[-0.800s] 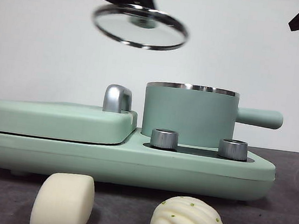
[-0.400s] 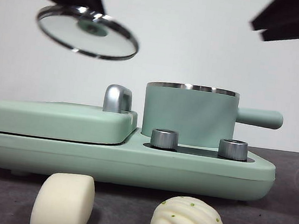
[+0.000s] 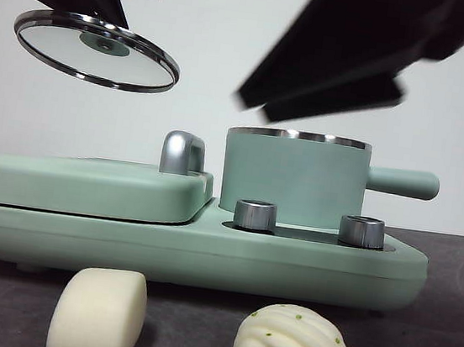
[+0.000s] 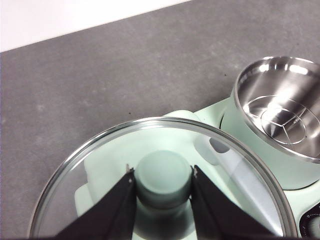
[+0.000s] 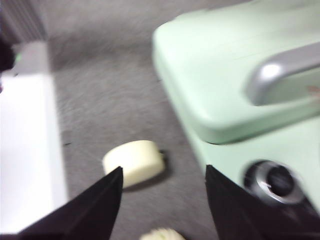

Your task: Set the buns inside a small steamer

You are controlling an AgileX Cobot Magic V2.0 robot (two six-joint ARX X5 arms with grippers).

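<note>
The small steamer (image 3: 295, 179) stands uncovered on the right of the mint-green cooker, its steel inside (image 4: 282, 107) bare. My left gripper (image 4: 163, 176) is shut on the green knob of the glass lid (image 3: 95, 49), held tilted in the air over the cooker's left half. Both buns lie on the table in front: the smooth one (image 3: 98, 314) on the left and the pleated, green-flecked one (image 3: 291, 346) on the right. My right gripper (image 5: 162, 197) is open and empty above the smooth bun (image 5: 134, 162). In the front view it is a blurred dark mass (image 3: 338, 68) over the steamer.
The flat griddle cover (image 3: 87, 183) with its chrome handle (image 3: 182, 152) fills the cooker's left half. Two steel dials (image 3: 255, 214) sit on the front below the steamer. The steamer's side handle (image 3: 402, 182) points right. Dark grey table lies around the cooker.
The left gripper has carried the lid further left, away from the steamer. The right arm has swung down from the top right corner toward the middle, blurred with motion.
</note>
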